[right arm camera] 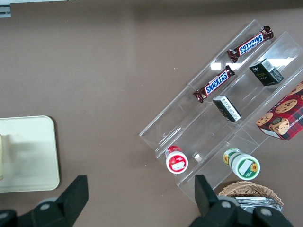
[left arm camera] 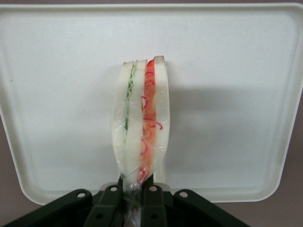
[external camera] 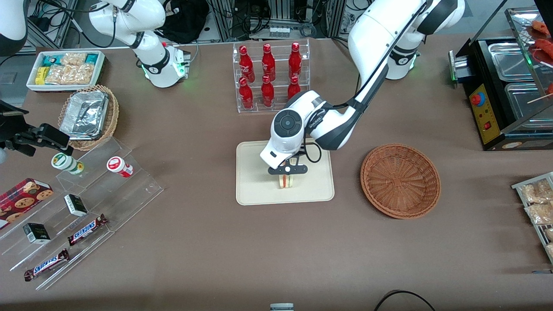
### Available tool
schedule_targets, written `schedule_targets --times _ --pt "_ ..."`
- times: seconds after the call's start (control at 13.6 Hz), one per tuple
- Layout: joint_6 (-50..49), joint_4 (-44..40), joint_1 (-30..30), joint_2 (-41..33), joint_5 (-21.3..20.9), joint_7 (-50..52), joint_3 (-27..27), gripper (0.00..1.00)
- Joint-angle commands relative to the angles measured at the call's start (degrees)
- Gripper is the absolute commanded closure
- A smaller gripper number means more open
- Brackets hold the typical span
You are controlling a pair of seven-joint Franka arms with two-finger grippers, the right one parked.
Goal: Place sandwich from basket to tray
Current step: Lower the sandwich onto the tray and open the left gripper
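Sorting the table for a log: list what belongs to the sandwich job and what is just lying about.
Job: triangular white-bread sandwich, held upright over the cream rectangular tray by the left gripper; round reddish-brown wicker basket.

Lying about: red bottles in a clear rack; Snickers bars; tan basket of foil containers.

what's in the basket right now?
Nothing visible: the basket shows bare weave. The sandwich is over the tray, clamped in the gripper. Whether it touches the tray can't be told; its lower edge is hidden.

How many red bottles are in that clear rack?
6 red bottles stand in the clear rack: three in its upper row, three in its lower. The gripper holds the sandwich over the tray.
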State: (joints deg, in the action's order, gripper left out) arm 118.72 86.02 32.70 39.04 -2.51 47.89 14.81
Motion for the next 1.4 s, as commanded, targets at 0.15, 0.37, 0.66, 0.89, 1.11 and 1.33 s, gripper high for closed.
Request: schedule_targets --times 0.15,0.37,0.66,0.89,1.11,1.33 --pt "0.0 -1.2 1.6 2.2 -0.3 1.4 -0.7 0.76" --pt "-0.2 -1.3 1.6 1.5 -0.3 1.4 -0.8 0.00" --pt "-2.2 -0.7 1.0 -3.3 -0.2 4.1 -1.2 0.00" --pt "-6.6 -0.6 -2.6 -10.0 0.0 5.6 -2.2 0.00" --pt "-14.1 -0.4 -6.9 -17.3 0.1 5.9 -2.3 0.00" --pt "-25.3 -0.4 -13.1 -26.3 -0.3 3.0 -3.6 0.00"
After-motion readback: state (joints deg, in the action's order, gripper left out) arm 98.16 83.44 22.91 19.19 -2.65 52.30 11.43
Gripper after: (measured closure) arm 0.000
